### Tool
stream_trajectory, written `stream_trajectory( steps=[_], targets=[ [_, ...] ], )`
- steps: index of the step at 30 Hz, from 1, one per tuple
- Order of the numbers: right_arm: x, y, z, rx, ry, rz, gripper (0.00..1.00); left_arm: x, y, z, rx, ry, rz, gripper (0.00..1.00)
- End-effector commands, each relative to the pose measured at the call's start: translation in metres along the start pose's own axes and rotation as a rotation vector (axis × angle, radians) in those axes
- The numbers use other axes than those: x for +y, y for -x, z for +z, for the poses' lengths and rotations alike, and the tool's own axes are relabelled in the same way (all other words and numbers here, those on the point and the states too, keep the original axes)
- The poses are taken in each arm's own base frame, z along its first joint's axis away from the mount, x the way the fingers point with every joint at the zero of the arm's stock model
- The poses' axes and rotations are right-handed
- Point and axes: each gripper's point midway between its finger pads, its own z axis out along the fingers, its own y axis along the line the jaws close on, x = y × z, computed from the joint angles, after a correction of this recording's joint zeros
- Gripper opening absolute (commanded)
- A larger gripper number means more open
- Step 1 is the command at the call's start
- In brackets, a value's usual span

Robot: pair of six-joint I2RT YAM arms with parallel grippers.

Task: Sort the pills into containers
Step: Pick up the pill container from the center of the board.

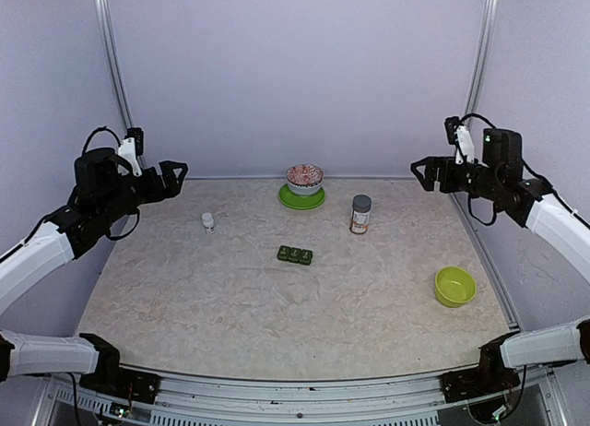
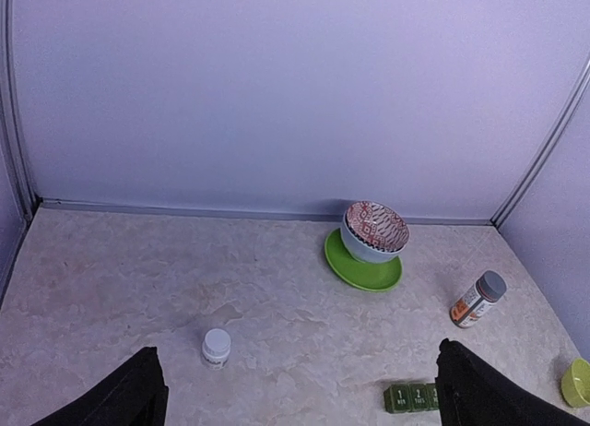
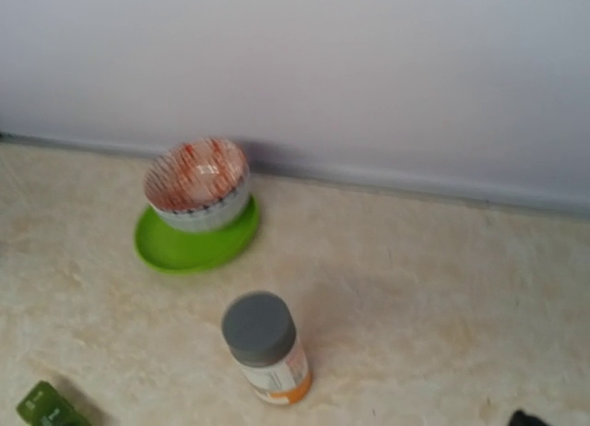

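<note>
Left gripper (image 1: 178,180): released, jaws spread wide, holding nothing; raised at the left edge of the frame, above the table's far left corner.
Small white bottle (image 1: 208,222): upright with a white cap, left of centre, well apart from everything else.
Containers (image 1: 294,254): dark green strip of three joined square compartments, lying flat at mid-frame on the marbled table (image 1: 184,297), lids down; no gripper is near it.
Patterned bowl (image 1: 304,178): red-and-white, sitting on a green plate (image 1: 301,203), upper centre, close to the back wall.
Grey-capped bottle (image 1: 360,214): upright, orange and white label, right of the plate and up and to the right of the strip.
Right gripper (image 1: 419,175): released, jaws apart, holding nothing; raised in the upper right, above the table's far right corner.
Lime-green bowl (image 1: 454,286): lower right, near the table's right edge.
</note>
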Motion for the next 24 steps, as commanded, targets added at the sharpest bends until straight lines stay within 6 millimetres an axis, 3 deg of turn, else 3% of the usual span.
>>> stream_trajectory(
  steps=[1,9,14,24],
  targets=[
    [-0.008,-0.009,0.009,0.104,-0.076,0.046,1.00,-0.009,0.006,0.004,-0.012,-0.005,-0.010,0.99],
    [0.004,-0.023,0.013,0.128,0.002,0.001,1.00,-0.023,-0.008,0.011,0.008,-0.036,-0.007,0.99],
    [-0.007,-0.036,0.016,0.144,-0.030,0.053,1.00,-0.027,-0.021,0.018,0.036,-0.040,-0.020,0.99],
    [0.012,-0.060,0.022,0.182,0.103,0.062,1.00,-0.053,-0.052,0.027,0.109,-0.111,0.029,0.99]
  ],
)
